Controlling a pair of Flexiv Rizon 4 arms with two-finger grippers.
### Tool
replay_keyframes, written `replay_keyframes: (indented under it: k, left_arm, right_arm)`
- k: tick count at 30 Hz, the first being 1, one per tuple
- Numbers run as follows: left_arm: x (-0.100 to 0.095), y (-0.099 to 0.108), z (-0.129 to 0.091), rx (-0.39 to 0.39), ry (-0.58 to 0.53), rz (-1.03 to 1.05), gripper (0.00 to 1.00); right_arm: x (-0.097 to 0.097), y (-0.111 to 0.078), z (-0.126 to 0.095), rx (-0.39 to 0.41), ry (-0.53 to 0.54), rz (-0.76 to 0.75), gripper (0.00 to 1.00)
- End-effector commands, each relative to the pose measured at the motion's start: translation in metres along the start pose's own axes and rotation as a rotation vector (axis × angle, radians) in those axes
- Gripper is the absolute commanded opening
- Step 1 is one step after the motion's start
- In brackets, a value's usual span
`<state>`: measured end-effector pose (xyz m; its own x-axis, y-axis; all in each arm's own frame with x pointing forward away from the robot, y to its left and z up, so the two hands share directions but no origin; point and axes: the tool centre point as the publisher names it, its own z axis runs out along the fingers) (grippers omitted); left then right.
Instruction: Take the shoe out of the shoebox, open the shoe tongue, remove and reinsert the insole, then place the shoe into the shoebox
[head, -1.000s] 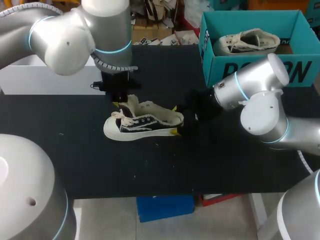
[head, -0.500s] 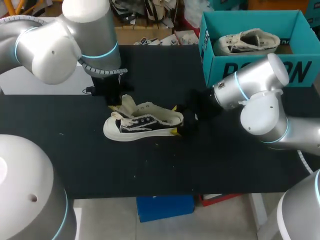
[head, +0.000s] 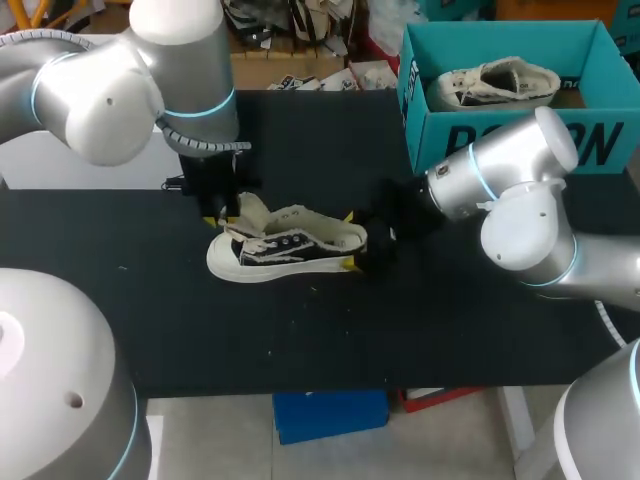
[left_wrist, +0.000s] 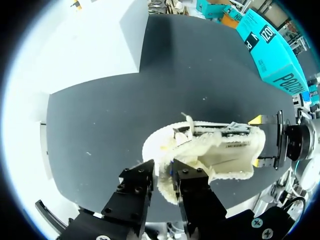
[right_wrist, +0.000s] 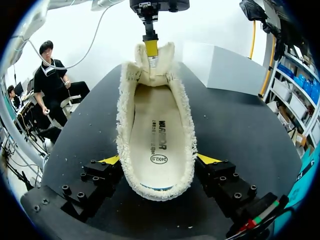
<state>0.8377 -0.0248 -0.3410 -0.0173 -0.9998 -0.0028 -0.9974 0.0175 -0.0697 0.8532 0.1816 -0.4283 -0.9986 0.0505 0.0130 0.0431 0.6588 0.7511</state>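
left gripper (left_wrist: 164, 177) shifted left, pinching frayed canvas tongue (right_wrist: 163, 62)

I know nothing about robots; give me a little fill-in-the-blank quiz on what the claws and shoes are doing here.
The left claw pinches the ____ of the black-and-white shoe. The right claw grips that shoe by its ____. A second shoe lies inside the ____ shoebox.
Missing words: tongue; heel; teal.
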Motion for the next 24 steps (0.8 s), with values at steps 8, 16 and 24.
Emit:
replay_keyframes:
  k: [8, 16, 24]
  left_arm:
    - [-0.002, -0.004, -0.005, -0.012, 0.014, 0.006, 0.65]
    - [0.009, -0.011, -0.047, 0.034, 0.083, 0.202, 0.96]
    - [0.033, -0.021, -0.082, 0.007, 0.132, 0.627, 0.0]
  right_arm:
    - [0.0, 0.0, 0.0, 0.004, -0.001, 0.002, 0.0]
    - [0.0, 0.0, 0.0, 0.004, -0.001, 0.002, 0.0]
    - [0.0, 0.0, 0.0, 0.004, -0.001, 0.002, 0.0]
